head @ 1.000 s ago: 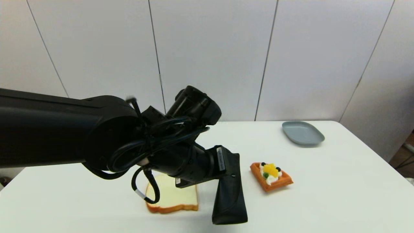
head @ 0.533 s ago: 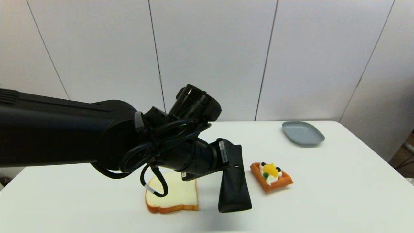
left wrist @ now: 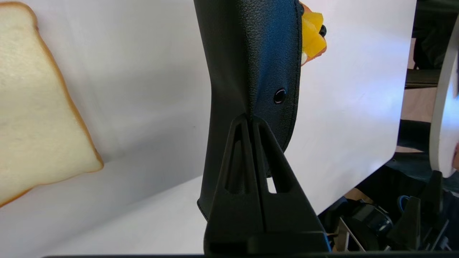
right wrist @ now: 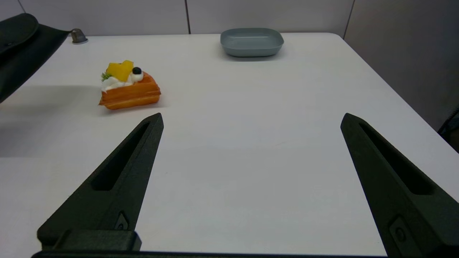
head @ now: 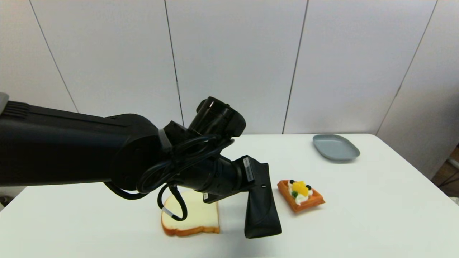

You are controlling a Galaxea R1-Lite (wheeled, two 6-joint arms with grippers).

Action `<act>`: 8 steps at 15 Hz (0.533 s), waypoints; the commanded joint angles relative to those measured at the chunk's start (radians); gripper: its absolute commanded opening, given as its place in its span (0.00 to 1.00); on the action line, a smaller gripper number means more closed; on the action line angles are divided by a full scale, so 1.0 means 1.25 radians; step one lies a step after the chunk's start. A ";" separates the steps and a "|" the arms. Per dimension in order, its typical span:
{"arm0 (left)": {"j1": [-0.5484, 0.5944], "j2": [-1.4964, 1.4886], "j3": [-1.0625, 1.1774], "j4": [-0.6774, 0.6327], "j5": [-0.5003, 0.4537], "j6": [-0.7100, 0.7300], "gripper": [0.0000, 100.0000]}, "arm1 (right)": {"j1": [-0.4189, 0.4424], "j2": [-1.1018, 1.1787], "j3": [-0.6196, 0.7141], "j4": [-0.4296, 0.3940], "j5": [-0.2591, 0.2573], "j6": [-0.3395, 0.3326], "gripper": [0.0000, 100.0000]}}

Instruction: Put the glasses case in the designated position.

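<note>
Above the near middle of the white surface (head: 376, 215), the left pincer (left wrist: 251, 120) is clamped tight on the flap end of the glasses case (head: 261, 206), its two fingers pressed together beside the small snap button (left wrist: 279, 96). The black case hangs lengthwise from the grip, its free end pointing toward the near edge; whether that end touches the surface cannot be told. Just left of it lies a bread slice (head: 193, 216), and just right of it sits a waffle (head: 300, 195) topped with fruit and cream. A grey-blue dish (head: 335, 147) rests well apart at the far right. The right pincer (right wrist: 251, 122) hovers low over bare surface on the right side, its fingers spread wide and holding nothing.
</note>
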 commanded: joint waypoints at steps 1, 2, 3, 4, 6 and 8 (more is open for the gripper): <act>-0.001 -0.001 0.001 0.001 -0.015 -0.007 1.00 | 0.000 0.001 0.000 -0.001 0.000 -0.002 1.00; -0.001 -0.001 0.001 0.001 -0.016 -0.009 1.00 | 0.000 0.001 0.000 0.000 0.000 0.000 1.00; -0.001 -0.001 0.001 0.001 -0.016 -0.012 1.00 | 0.001 0.001 0.000 -0.001 0.000 0.000 1.00; -0.001 -0.001 0.001 0.001 -0.018 -0.015 1.00 | 0.000 0.001 0.000 0.000 0.000 0.000 1.00; 0.001 -0.002 0.001 0.003 -0.034 -0.018 1.00 | 0.000 0.001 0.000 0.000 0.000 -0.002 1.00; 0.003 -0.005 0.001 0.007 -0.034 -0.015 1.00 | 0.000 0.001 0.000 0.000 0.000 0.000 1.00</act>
